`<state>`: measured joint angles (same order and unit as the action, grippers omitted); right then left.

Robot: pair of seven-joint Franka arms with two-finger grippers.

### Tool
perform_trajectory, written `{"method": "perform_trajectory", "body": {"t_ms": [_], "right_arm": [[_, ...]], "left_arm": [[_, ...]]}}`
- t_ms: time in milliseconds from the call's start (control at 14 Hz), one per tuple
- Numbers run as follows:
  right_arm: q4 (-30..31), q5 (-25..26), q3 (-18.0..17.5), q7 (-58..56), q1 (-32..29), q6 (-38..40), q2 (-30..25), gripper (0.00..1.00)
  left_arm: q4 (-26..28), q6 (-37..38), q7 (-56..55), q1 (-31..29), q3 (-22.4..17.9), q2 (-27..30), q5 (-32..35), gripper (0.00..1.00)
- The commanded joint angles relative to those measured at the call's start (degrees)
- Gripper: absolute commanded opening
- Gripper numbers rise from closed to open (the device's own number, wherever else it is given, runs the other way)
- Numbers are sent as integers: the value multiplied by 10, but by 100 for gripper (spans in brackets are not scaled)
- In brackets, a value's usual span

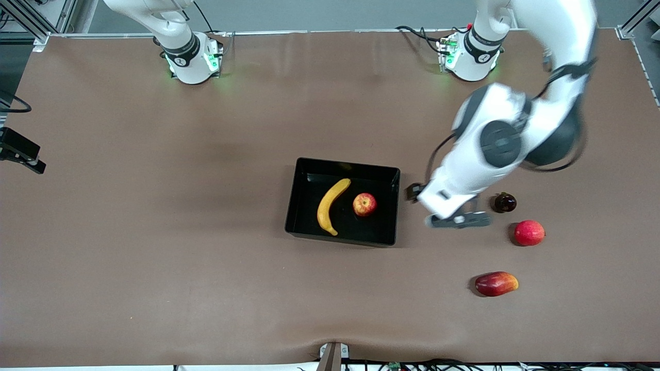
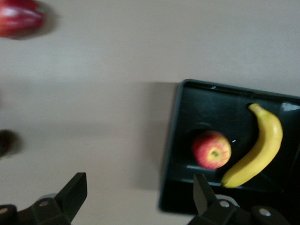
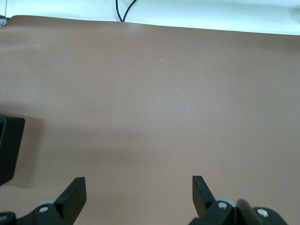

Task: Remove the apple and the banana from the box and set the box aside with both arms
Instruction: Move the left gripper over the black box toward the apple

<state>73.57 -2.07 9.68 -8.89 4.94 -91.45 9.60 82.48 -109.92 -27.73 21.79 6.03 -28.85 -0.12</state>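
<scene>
Mottled red-yellow apple (image 1: 364, 204) and curved yellow banana (image 1: 330, 206) are lying in the glossy black box (image 1: 342, 164). Left pincer (image 2: 138, 199) is hovering wide open, empty, beside the box; it is well above the wall. Right pincer (image 3: 138, 197) is waiting, spread and empty.

A dark round fruit (image 1: 505, 202), a red round fruit (image 1: 529, 233) and a mango (image 1: 496, 284) lie on the brown table (image 1: 154, 232), toward the left arm's end, the mango nearest the front camera

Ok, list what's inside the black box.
Inside the shallow glossy black plastic box lie a curved yellow banana and a small mottled red apple, apart. Nothing covers them.
</scene>
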Motion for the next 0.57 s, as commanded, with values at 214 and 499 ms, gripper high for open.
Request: {"method": "perform_trajectory", "body": {"t_ms": [214,499], "right_arm": [[-6,9,-4,-8,-5,9,-4,100],[-7,9,-4,-8,-5,9,-4,100]], "left_arm": [[-29,-128,-56,79,-7,-109,-6,100],[-25,-174,-58,90,-5,-143,-7,100]]}}
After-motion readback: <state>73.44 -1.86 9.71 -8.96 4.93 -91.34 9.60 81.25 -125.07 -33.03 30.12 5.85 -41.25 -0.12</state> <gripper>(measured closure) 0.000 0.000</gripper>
